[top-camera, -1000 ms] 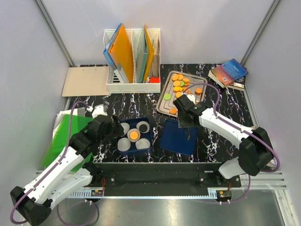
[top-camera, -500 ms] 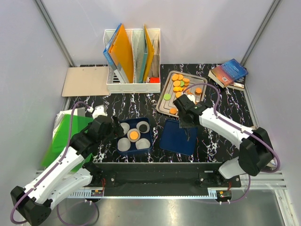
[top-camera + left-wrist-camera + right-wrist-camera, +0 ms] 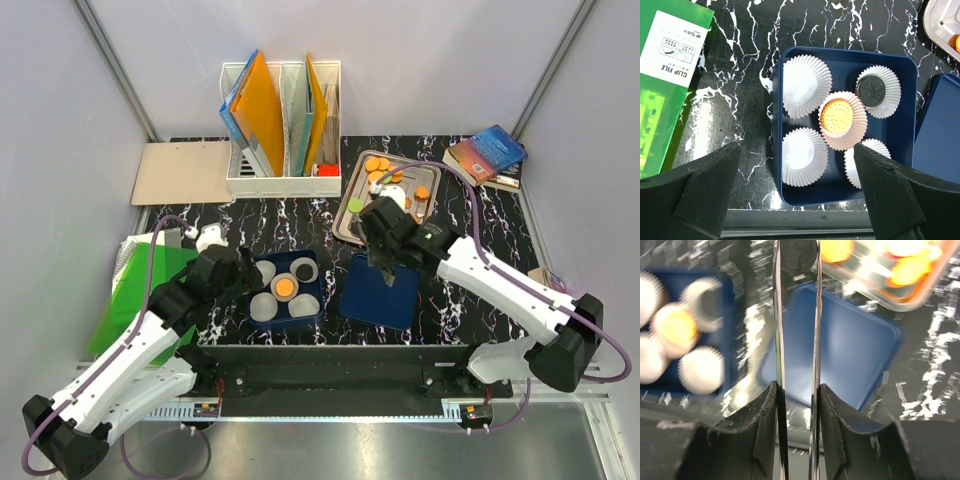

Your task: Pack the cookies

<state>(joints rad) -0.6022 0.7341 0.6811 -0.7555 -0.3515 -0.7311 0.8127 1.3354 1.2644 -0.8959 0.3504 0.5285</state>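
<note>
Two grippers: both hang over the black marbled table [image 3: 290,215], one to each side of the blue box [image 3: 842,52].
Left gripper [image 3: 796,146]: above the blue box from its left side, claw spread wide with nothing between the fingers [image 3: 705,195].
Green clip file [image 3: 670,75]: flat on the table, left of the blue box and apart from it.
Blue box contents: five white paper cups [image 3: 807,85], four at the corners and one in the middle.
Orange cookie [image 3: 839,115]: lies in the middle cup of the blue box.
Black embossed cookie [image 3: 874,90]: lies in the cup at the far right corner of the blue box.
Other three cups: show only white paper; the near right one is half hidden by a finger.
Blue lid [image 3: 380,295]: flat on the table, just right of the blue box.
Right gripper [image 3: 796,260]: above the lid, right of the blue box, claw narrow and pinched on a dark cookie [image 3: 799,254] at its fingertips; the wrist view is blurred.
Metal tray [image 3: 432,178]: beyond the blue box and to its right.
Loose cookies: several orange cookies [image 3: 377,164] and two green cookies [image 3: 355,205] lie on the tray.
File rack [image 3: 283,130]: stands beyond the blue box, filled with upright folders.
Books [image 3: 485,155]: stacked far right of the blue box, past the tray.
</note>
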